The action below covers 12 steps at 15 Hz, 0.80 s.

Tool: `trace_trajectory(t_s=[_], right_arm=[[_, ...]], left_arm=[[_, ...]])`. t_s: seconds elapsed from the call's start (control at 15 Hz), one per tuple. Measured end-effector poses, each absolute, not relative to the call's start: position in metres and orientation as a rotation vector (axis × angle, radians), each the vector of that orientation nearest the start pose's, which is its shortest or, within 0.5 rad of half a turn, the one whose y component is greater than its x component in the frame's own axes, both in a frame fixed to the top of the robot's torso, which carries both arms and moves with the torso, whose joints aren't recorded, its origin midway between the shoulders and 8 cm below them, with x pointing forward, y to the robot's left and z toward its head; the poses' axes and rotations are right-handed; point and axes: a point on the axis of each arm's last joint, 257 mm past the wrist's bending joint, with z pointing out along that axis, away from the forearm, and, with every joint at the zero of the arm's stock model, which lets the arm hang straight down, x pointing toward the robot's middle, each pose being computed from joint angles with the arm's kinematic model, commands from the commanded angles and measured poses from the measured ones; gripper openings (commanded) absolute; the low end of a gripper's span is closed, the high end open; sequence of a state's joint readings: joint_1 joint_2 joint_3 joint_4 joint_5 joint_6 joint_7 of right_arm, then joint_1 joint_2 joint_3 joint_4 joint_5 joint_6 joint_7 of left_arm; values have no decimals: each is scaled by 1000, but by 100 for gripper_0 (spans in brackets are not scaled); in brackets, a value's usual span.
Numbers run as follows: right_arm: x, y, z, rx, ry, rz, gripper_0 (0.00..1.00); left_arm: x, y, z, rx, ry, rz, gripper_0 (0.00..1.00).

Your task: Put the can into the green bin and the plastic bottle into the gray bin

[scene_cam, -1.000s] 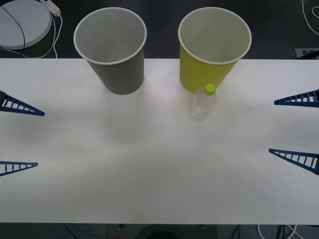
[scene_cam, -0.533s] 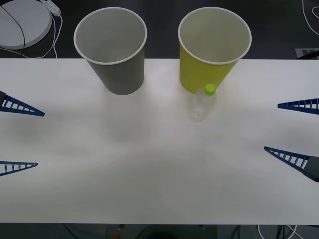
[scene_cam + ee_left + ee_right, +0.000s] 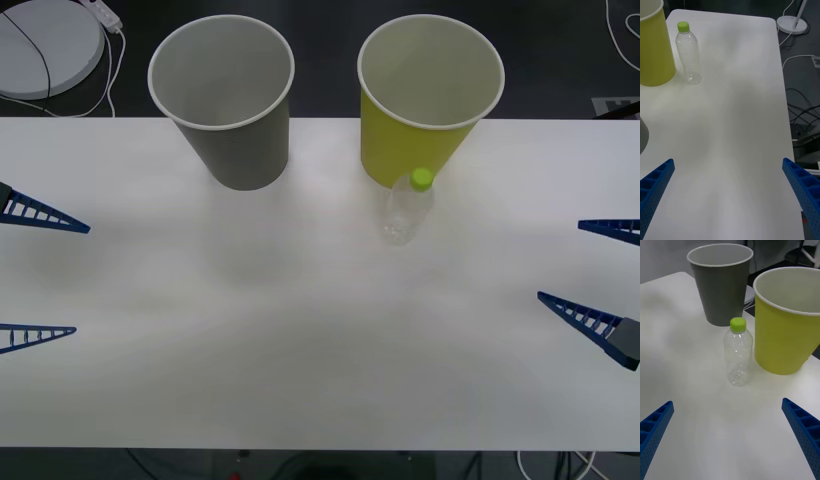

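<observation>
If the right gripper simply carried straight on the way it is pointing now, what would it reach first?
Most likely the plastic bottle, standing upright midway ahead of the open right gripper on bare table. The green bin stands just behind it to one side; whether they touch is unclear.

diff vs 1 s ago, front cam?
The right end effector shifted toward the table's right edge, fingers spread, holding nothing. The left end effector, plastic bottle, green bin and gray bin stayed as they were.
</observation>
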State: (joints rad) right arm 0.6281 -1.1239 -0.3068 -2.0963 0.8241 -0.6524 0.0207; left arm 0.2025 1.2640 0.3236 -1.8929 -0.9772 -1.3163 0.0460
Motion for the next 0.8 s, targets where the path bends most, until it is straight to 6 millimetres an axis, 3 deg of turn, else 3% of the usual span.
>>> trace_trajectory(t_s=[0.47, 0.8], right_arm=[[343, -303, -145, -770, 1690, 392, 100], [344, -297, -151, -719, 1664, 410, 100]], left_arm=[[319, 282, -101, 1639, 1511, -457, 100], [319, 282, -101, 1639, 1511, -457, 100]])
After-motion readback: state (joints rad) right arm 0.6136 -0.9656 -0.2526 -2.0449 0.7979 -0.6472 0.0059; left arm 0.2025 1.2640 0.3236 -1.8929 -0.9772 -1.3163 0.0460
